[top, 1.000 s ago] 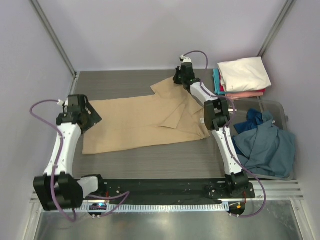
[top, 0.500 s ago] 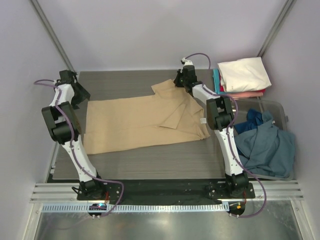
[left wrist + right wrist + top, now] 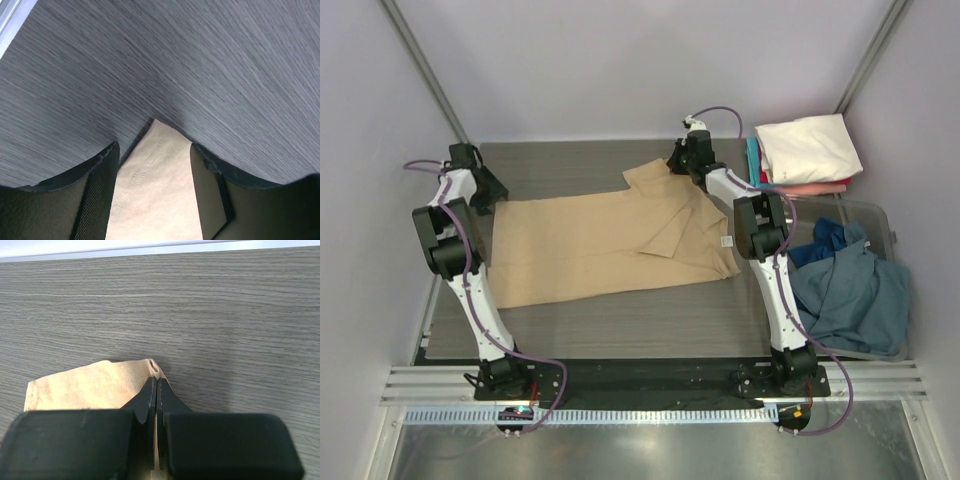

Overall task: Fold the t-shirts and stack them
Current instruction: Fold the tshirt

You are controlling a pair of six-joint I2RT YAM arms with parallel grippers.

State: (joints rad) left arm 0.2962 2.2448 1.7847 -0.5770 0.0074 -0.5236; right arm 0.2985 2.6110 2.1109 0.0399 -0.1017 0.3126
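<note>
Tan short-sleeved cloth t-shirt (image 3: 590,245) lies spread on grey wood-grain surface (image 3: 620,320). Right gripper (image 3: 154,384) pinches one far corner; left gripper (image 3: 152,147), half-wide, straddles another. Risk: shallow bite slips, fold skews.

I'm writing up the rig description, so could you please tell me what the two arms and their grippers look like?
Both the left arm and right arm have white links joined by chunky black joints on black bases. A thin purple cable loops along each. The left gripper and right gripper have black, blocky fingers; the left's show a mesh-textured inner face.
</note>
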